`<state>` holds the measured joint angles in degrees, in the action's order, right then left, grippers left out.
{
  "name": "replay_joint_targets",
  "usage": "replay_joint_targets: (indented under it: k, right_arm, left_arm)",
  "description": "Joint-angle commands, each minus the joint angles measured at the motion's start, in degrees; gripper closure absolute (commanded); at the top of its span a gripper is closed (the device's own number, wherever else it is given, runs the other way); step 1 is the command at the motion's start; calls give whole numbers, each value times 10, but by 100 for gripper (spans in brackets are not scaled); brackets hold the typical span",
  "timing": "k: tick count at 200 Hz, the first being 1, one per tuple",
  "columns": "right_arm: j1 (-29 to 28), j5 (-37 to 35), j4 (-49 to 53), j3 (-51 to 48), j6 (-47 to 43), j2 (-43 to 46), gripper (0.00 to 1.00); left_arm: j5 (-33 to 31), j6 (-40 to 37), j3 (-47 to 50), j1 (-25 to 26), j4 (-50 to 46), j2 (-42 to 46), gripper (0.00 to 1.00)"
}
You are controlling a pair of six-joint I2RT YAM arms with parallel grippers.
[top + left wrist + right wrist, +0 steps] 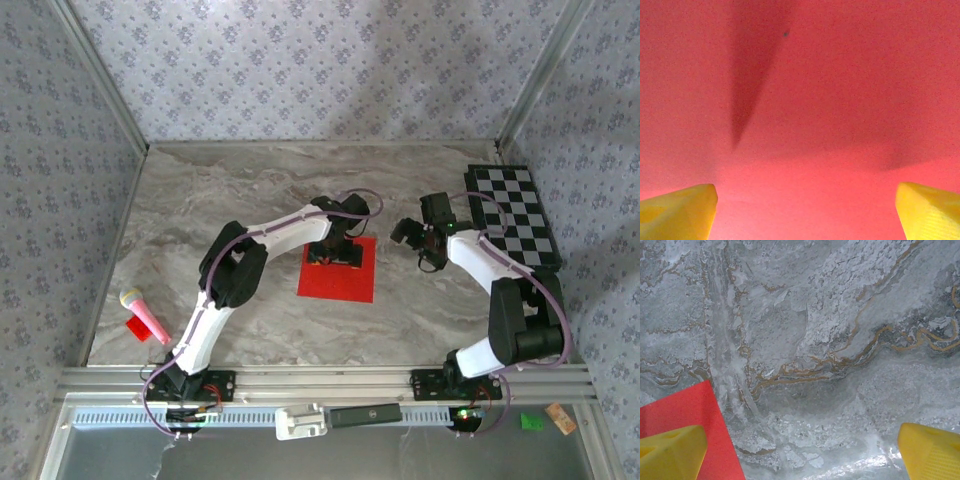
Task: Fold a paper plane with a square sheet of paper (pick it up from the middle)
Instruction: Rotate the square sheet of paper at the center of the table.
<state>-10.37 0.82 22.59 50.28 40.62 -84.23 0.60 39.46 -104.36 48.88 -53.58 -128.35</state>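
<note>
The square sheet of red paper (338,272) lies flat on the marble table near the middle. My left gripper (334,257) is low over the sheet's far part, open, its yellow fingertips (677,210) spread wide with only red paper (805,125) between them. My right gripper (428,252) hangs to the right of the sheet, open over bare marble; a corner of the red paper (695,410) shows beside its left yellow fingertip (670,452).
A black-and-white chequered board (515,215) lies at the back right. A pink and yellow microphone (145,314) rests on a small red scrap (137,327) at the front left. Patterned walls enclose the table.
</note>
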Motion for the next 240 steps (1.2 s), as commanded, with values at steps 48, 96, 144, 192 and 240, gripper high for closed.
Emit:
replay_joint_targets:
  k: [48,96,144,192,240]
  right_arm:
    - [9,9,-4,-5,-15,15,0]
    - [8,11,-10,-3,-7,13,0]
    - [4,14,-10,-1,0,9,0]
    - [1,16,-4,8,-3,1,0]
    - [-2,14,-5,4,0,0,0]
  left_arm:
    - [-79,-186,87,-5,-41,10,10]
    - [-16,-200,122,-48,-5,82,10]
    - [15,-81,106,-39,14,95,9]
    - [-18,-76,88,-28,-6,55,12]
    - [-23,-84,105,-24,-7,28,15]
